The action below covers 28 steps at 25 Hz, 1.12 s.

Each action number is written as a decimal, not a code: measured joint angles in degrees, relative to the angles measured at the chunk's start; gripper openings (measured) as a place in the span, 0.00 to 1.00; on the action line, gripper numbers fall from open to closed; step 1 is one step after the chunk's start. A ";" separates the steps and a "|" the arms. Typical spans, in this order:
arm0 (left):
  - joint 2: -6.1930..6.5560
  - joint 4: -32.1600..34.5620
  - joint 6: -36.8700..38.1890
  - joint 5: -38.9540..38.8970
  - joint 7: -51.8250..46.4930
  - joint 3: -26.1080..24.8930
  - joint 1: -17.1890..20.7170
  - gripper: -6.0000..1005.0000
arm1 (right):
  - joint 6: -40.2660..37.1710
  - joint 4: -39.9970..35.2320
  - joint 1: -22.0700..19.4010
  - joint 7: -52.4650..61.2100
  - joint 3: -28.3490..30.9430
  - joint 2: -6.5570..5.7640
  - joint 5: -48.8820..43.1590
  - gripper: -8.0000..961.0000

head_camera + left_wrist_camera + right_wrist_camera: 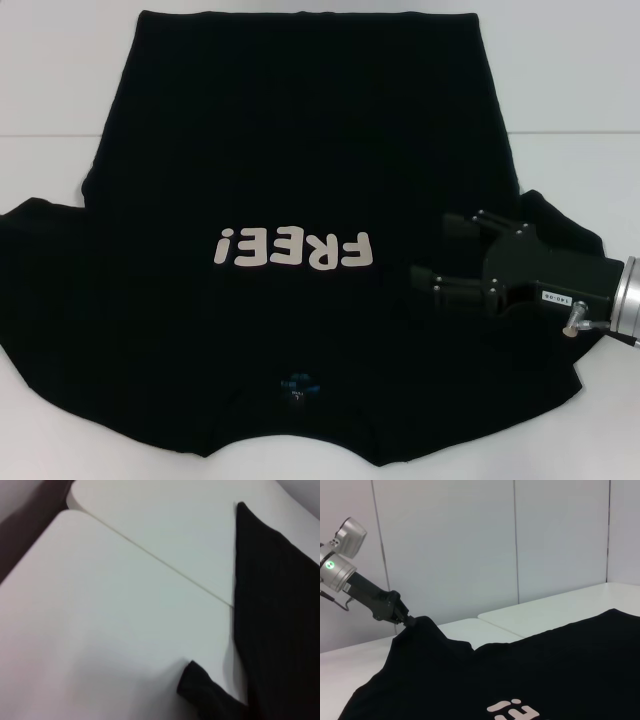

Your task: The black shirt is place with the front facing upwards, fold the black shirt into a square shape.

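From the head view, the large black cloth T-shirt [300,200] with pale blocky "FREE!" lettering [292,249] lies spread front up over most of the white table [60,90]. Its collar and small blue neck label [298,385] sit at the near edge, its hem toward the far edge. The right tool [440,255] hovers over the shirt's right side near the sleeve, fingers spread apart and holding nothing.

The left wrist view shows only bare table, a seam between two tabletops, and the shirt's side edge with a sleeve tip [200,690] lifted a little.

In the right wrist view the left tool [409,621] appears farther off, pinched onto a raised peak of cloth at the shirt's left shoulder or sleeve, lifting it off the table.

The first side fold looks to be the step in hand. Next, the left tool probably needs to fold its held cloth inward and let go, while the right tool stays still.
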 joint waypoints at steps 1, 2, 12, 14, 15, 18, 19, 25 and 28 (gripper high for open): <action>0.00 0.27 -0.09 0.00 -0.02 -0.25 0.00 0.02 | 0.00 0.04 -0.01 0.00 -0.04 0.00 0.00 0.98; 0.00 0.39 -0.04 0.00 -0.01 -0.44 -0.01 0.02 | -0.01 0.07 -0.03 0.00 -0.08 0.00 0.00 0.98; -0.88 3.73 5.42 -0.09 0.42 0.21 -1.96 0.03 | 0.01 0.12 -0.26 0.00 0.04 0.09 0.00 0.98; -1.60 5.29 6.62 0.00 0.44 1.03 -2.59 0.03 | 0.08 0.15 -0.27 0.00 0.04 0.08 -0.01 0.98; -1.96 6.10 7.12 0.00 0.44 1.51 -2.87 0.03 | 0.13 0.16 -0.27 0.00 0.04 0.08 -0.01 0.98; -3.33 8.08 8.55 0.00 0.33 3.55 -3.63 0.04 | 0.24 0.29 -0.27 0.00 0.00 0.09 -0.01 0.98; -3.78 8.66 8.88 0.00 0.26 4.29 -3.84 0.04 | 0.24 0.37 -0.27 0.00 0.01 0.08 -0.01 0.98; -7.03 10.93 11.20 -0.20 0.40 6.61 -4.67 0.04 | 0.05 0.77 -0.28 0.00 0.06 0.08 -0.01 0.98; -8.77 11.41 11.60 -0.78 2.35 6.51 -4.68 0.05 | 0.12 0.89 -0.33 0.00 -0.10 0.08 -0.01 0.98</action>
